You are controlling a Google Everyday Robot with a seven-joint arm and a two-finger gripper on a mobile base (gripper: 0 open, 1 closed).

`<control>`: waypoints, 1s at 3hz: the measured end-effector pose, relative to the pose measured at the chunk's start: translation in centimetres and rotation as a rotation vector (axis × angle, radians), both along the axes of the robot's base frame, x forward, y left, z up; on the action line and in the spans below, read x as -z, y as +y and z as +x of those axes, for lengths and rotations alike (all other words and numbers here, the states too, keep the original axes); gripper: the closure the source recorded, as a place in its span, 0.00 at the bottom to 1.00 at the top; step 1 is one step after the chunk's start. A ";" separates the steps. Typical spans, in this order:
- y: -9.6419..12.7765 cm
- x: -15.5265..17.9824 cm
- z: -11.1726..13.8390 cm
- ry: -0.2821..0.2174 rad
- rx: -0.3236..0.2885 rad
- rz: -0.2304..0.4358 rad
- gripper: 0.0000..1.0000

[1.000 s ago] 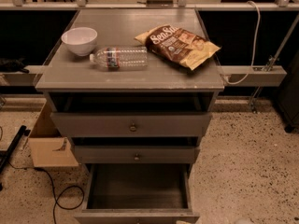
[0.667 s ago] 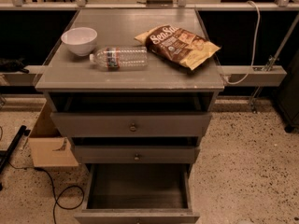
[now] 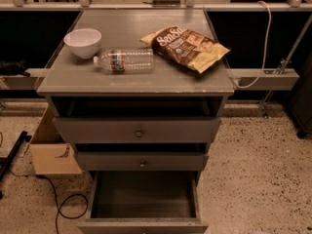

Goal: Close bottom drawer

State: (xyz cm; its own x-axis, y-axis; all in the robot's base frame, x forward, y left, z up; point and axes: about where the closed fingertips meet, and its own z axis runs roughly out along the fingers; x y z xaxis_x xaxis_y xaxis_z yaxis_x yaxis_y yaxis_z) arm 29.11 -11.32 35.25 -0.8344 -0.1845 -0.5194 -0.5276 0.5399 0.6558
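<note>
At the bottom of the cabinet (image 3: 146, 33), the bottom drawer (image 3: 144, 199) is pulled well out toward me. I see straight down into its box: bare grey floor, both side walls and the back wall visible. Its front panel sits at the lower edge of my view and is partly cut off.

Just above it, the middle drawer (image 3: 170, 162) is nearly in, with a thin dark gap over its front. Its small round knob (image 3: 143, 164) is centred.

The top drawer (image 3: 97, 129) has the tallest front and stands out a little, with a wide dark opening between it and the cabinet top. Its knob (image 3: 138, 132) is also centred.

On the cabinet top:
- a white bowl (image 3: 83, 42) sits upright at the back left
- a clear plastic bottle (image 3: 124, 61) lies on its side just right of the bowl, cap pointing left
- a brown and yellow chip bag (image 3: 186, 47) lies flat on the right, its corner reaching toward the right edge

On the speckled floor (image 3: 258, 179), an open cardboard box (image 3: 51, 150) stands against the cabinet's left side. A dark cable (image 3: 58, 204) loops in front of the box. A white cable (image 3: 265, 38) hangs behind the cabinet on the right.

The gripper is out of my view, so I can't tell how far open it is or whether it has hold of anything.
</note>
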 end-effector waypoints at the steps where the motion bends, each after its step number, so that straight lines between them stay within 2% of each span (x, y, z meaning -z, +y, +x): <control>1: 0.0 0.0 0.0 0.000 0.000 0.000 0.00; 2: 0.0 0.0 0.0 0.000 0.000 0.000 0.14; 3: 0.0 0.0 0.0 0.000 0.000 0.000 0.37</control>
State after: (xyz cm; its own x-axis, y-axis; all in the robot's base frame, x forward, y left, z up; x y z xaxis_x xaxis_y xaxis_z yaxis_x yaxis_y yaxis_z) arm 29.10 -11.31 35.25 -0.8344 -0.1845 -0.5194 -0.5276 0.5398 0.6559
